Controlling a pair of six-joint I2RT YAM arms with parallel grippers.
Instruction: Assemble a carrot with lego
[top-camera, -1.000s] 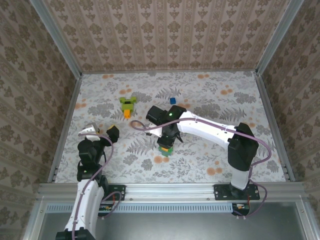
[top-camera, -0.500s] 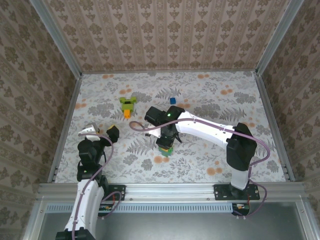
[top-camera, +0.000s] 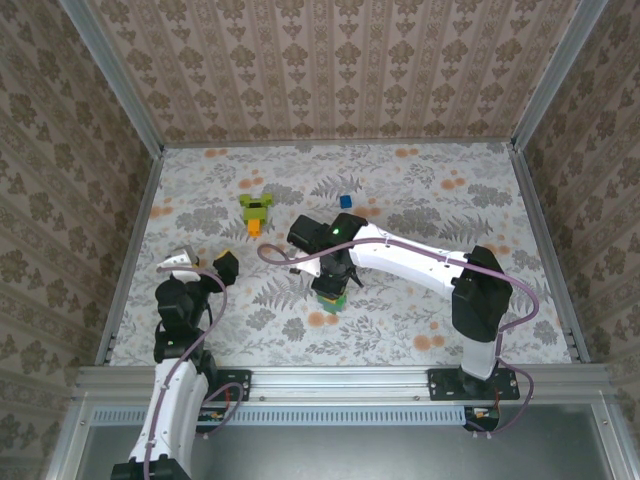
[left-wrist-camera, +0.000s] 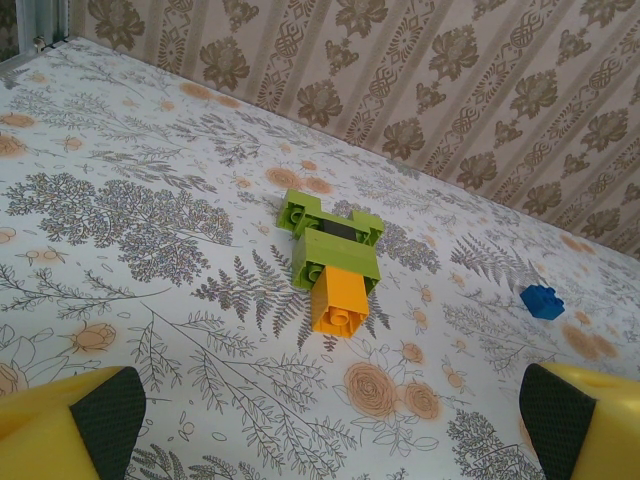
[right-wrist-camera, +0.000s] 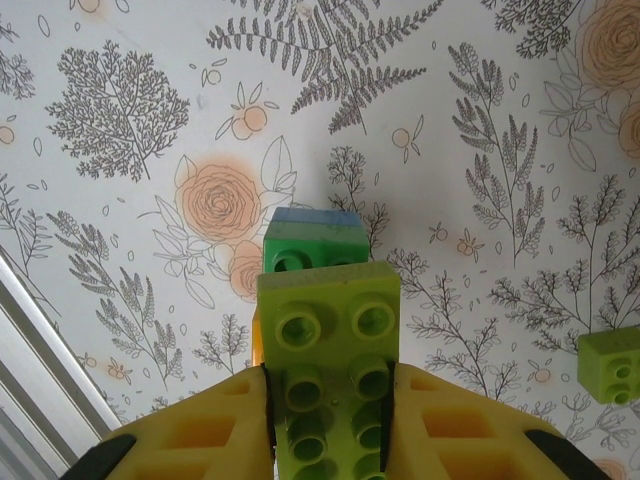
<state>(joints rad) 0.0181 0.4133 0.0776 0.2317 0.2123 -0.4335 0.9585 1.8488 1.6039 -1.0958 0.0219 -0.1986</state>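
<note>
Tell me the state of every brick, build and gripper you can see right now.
left gripper: open, empty.
right gripper: shut on the lime brick.
lime brick: held over the brick pile; touching it or not, cannot tell.
brick pile: dark green, blue and orange, on the table.
carrot: lying flat, orange tip attached, untouched.
blue brick: loose, alone.
stray brick: lime, loose on the table.

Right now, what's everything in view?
carrot: 1, lime green with orange tip, far left part of table
blue brick: 1, blue, right of carrot
brick cluster: 1, dark green, blue and orange, mid-table
held lime brick: 1, lime green, above cluster
loose lime brick: 1, lime green, on table beside cluster
left gripper: 1, yellow fingers, open, empty
right gripper: 1, yellow fingers, shut on held lime brick
</note>
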